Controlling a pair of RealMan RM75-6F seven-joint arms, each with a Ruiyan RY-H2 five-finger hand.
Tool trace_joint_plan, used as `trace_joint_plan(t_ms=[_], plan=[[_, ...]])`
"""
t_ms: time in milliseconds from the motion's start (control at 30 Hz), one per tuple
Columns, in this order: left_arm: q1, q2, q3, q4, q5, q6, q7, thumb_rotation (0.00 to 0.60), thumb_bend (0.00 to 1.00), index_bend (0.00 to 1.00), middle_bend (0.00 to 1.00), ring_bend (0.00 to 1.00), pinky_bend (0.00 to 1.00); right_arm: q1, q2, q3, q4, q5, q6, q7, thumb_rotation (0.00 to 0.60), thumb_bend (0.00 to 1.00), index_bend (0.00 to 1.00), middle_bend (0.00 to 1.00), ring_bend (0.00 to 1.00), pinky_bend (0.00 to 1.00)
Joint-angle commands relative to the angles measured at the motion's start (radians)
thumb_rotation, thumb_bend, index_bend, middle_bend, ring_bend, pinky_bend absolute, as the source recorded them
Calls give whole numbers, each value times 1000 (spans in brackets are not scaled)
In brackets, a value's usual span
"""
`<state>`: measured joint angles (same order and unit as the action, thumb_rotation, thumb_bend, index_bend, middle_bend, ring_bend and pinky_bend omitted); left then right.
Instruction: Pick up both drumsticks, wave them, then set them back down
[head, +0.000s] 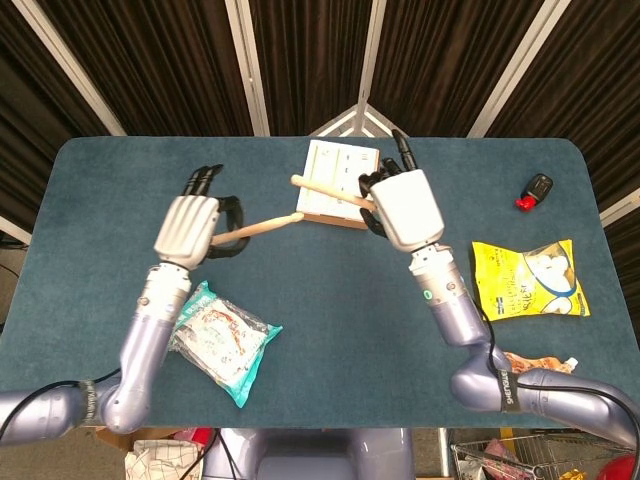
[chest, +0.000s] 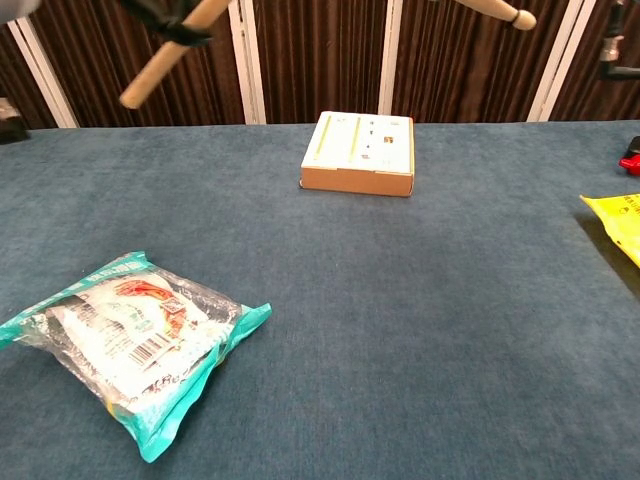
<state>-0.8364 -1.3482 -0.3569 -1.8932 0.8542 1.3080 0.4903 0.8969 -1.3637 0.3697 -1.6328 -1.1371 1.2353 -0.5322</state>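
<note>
Both pale wooden drumsticks are lifted above the blue tabletop (head: 330, 290): left hand (head: 186, 228) fingers wrapped around one drumstick (head: 262, 227), right hand (head: 405, 206) fingers around the other (head: 330, 190). Waving seems underway; setting them down remains.

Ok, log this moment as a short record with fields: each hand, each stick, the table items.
left hand: grips one drumstick, raised above the table
left drumstick: wooden, slanting from the hand toward the table's middle
right hand: grips the other drumstick, raised
right drumstick: over the white box in the head view
sticks: apart, not crossing
white box: flat on the table, far centre
teal snack bag: near left
yellow bag: right side
red and black object: far right
</note>
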Motion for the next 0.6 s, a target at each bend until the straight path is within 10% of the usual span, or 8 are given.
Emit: trace_joint_plan(t_ms=[33,600], plan=[[65,77,68,38,63,-14,-26,600,385,659,628,73,0,-31,11,-22,35,-6,3,46,600,403,875,665,387,0],[161,9,220,514,227,-163,-238,600,385,660,625,72,0,-98,-62,-106,196,-87,9,170,600,404,875,665,387,0]])
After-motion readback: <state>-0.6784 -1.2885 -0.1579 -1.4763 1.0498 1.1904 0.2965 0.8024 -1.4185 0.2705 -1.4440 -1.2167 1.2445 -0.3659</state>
